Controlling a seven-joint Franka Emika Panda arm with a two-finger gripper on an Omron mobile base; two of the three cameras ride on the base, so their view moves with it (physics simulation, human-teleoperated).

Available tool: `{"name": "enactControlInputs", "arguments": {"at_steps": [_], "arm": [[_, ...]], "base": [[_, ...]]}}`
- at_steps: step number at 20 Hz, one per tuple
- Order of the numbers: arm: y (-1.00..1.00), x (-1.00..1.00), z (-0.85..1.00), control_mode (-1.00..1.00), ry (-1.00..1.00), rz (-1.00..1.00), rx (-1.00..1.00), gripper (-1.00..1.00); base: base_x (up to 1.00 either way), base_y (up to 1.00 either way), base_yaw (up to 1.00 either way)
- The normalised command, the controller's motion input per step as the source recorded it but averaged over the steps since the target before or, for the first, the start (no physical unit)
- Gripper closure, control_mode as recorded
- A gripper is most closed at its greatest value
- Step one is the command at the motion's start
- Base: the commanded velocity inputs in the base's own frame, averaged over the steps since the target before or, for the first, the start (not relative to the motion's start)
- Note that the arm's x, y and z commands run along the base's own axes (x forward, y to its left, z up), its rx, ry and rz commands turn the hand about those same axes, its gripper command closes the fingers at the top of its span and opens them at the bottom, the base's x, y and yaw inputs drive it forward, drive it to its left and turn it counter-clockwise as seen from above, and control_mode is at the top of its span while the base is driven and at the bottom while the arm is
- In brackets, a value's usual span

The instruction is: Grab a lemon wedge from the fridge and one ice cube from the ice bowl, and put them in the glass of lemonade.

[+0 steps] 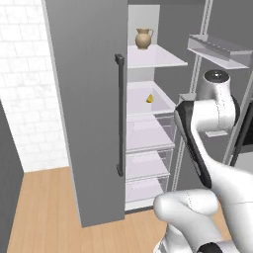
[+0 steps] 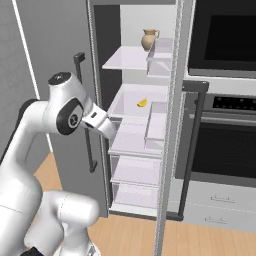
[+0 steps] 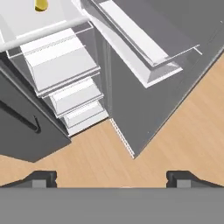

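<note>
Two dark fingertips [image 3: 43, 178] of the hand [image 3: 111, 178] sit at bottom left & bottom right of the hand view, wide apart, nothing between them. Past them: wood floor [image 3: 131, 127] across the middle, then the fridge [image 1: 89, 108] w/ right door swung open. In the left base view the white arm [image 1: 207, 128] fills the lower right, elbow bent, in front of the open fridge.

Lemon wedge [image 1: 149, 98]: tiny yellow piece on a white shelf [image 1: 141, 101], centre-right of the left base view; centre of the right base view [image 2: 142, 102]; top left edge of the hand view [image 3: 41, 4], partly cut off. One shelf up stands a tan jug [image 1: 144, 38], well apart from the wedge.

Step in hand, as judged: reach into the fridge for the wedge. To do it well: tilt the hand up so the wedge is centred betw. the fingertips, go in above the shelf's front lip [image 3: 43, 33], keep the fingers spread till they straddle the wedge, then close gently. It's small & prob. slips easily. Watch the open door's bins [image 2: 159, 120] on the right side.

Hard to make out: wedge's orientation too small to tell. In the left base view the hand itself is hidden behind the arm's wrist.
</note>
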Motion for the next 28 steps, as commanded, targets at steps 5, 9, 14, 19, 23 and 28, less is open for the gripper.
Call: {"name": "enactControlInputs", "arguments": {"at_steps": [5,9,14,19,23,28], "arm": [[-0.02,-0.12,0.0,-1.0,-0.17,0.12,0.0,-1.0],[0.0,0.55,0.0,-1.0,0.02,0.0,0.0,-1.0],[0.0,0.51,0.0,-1.0,0.07,0.0,0.0,-1.0],[-0.05,0.07,0.0,1.0,0.0,0.0,0.0,-1.0],[0.0,0.0,0.0,1.0,0.0,0.0,0.0,-1.0],[0.0,0.0,0.0,1.0,0.0,0.0,0.0,-1.0]], "base": [[0.0,0.0,0.0],[0.0,0.0,0.0],[0.0,0.0,0.0],[0.28,-0.3,0.03],[0.64,-0.1,0.02],[0.84,0.0,0.0]]}}
